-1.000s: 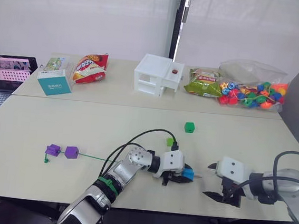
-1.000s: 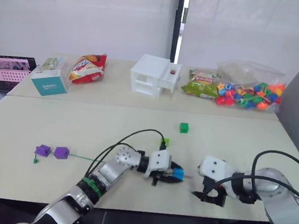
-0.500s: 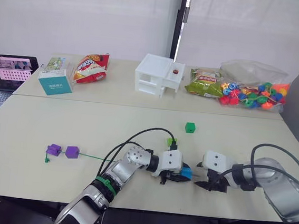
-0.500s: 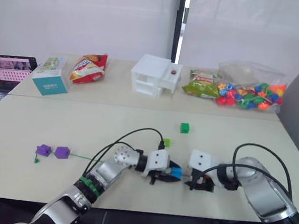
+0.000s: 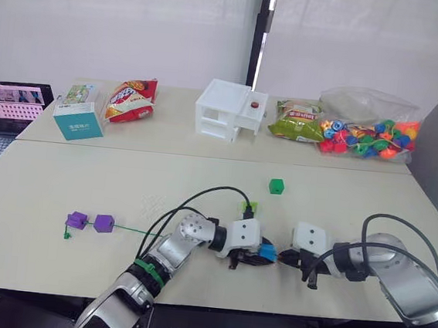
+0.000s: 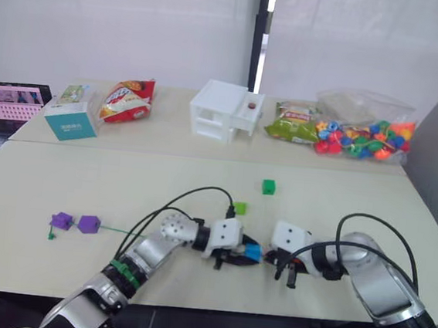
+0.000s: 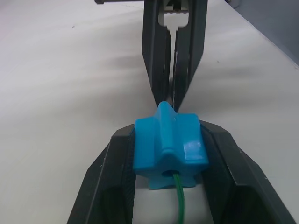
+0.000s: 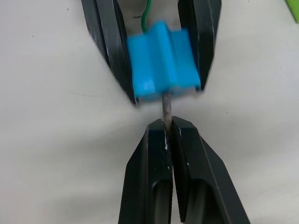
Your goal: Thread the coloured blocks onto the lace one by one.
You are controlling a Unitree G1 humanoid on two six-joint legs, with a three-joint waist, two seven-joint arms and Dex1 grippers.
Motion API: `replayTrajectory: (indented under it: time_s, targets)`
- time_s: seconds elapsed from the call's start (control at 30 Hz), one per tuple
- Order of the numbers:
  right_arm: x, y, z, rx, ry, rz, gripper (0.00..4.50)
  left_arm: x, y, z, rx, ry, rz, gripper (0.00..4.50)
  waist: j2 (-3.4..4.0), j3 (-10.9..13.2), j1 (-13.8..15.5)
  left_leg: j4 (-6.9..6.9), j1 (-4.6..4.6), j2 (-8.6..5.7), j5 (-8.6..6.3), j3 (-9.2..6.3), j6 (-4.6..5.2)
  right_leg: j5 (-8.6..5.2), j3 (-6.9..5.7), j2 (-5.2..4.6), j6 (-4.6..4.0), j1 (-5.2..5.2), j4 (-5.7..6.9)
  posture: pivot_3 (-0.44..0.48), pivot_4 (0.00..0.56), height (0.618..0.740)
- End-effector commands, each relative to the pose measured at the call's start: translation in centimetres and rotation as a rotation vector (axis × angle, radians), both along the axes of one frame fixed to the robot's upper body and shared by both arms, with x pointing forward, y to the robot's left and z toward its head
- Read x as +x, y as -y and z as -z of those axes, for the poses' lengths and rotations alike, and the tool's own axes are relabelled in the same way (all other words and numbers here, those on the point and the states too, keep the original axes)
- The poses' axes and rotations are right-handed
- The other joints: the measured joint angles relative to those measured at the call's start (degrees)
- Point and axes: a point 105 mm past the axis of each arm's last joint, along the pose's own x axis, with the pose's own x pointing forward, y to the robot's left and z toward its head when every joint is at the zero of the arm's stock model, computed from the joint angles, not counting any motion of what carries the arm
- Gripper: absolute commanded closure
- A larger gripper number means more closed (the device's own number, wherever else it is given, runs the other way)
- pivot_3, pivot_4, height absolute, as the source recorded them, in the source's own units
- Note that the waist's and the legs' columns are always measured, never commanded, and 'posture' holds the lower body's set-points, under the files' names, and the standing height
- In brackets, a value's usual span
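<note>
My left gripper is shut on a blue block, held between its two fingers near the table's front edge. The green lace enters the block's hole, and its grey tip sticks out the other side. My right gripper faces the left one and is shut on that tip. Two purple blocks sit on the lace at the left, by its knot. A dark green block and a light green block lie loose on the table.
Along the back stand a white toy cabinet, two snack bags, a bag of mixed beads, a teal box and a laptop. A black cable loops over my left arm.
My right gripper has moved left up to the blue block and closed on the lace's tip. The left gripper has kept its hold on the block.
</note>
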Motion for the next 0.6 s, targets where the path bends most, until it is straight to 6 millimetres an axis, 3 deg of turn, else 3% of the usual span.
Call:
replayTrajectory:
  time_s: [0.03,0.17,0.37,0.47,0.6]
  targets:
    - [0.3,0.5,0.1,-0.05,0.002,-0.009,4.5,0.2,-2.6,-0.6,0.005,0.001,-0.017,3.11,0.0,0.0,-0.23,0.0,0.0,0.0,0.0,0.0,0.0,0.0,0.0,0.0,0.0,0.0,0.0,0.0,0.15,0.74]
    - [0.5,-1.2,-0.3,-0.018,-0.019,-0.061,4.5,0.7,-10.2,-0.7,0.101,0.011,-0.129,3.11,0.0,0.0,-1.54,-0.09,0.02,0.06,0.0,-0.02,0.0,0.0,-0.01,0.04,-0.01,-0.13,0.06,0.0,0.15,0.74]
    - [0.9,-1.6,-0.4,-0.034,-0.01,-0.094,4.5,-0.1,-21.5,-0.6,0.293,-0.035,-0.338,3.11,0.03,-0.01,-2.47,-0.21,0.09,0.19,-0.01,-0.06,0.01,-0.01,-0.02,0.18,-0.04,-0.17,0.08,0.0,0.15,0.74]
    - [1.1,-1.8,-0.5,-0.03,-0.004,-0.102,4.5,-0.5,-26.3,-0.9,0.385,-0.027,-0.44,3.11,0.06,-0.02,-2.5,-0.26,0.12,0.2,-0.01,-0.05,0.02,-0.01,-0.02,0.18,-0.05,-0.2,0.11,0.0,0.15,0.74]
    - [1.3,-2.2,-0.5,-0.022,-0.004,-0.116,4.5,-1.1,-29.7,-1.4,0.452,-0.017,-0.495,3.11,0.07,-0.03,-2.6,-0.27,0.12,0.22,-0.01,-0.04,0.02,-0.02,-0.05,0.18,-0.07,-0.21,0.1,0.0,0.15,0.74]
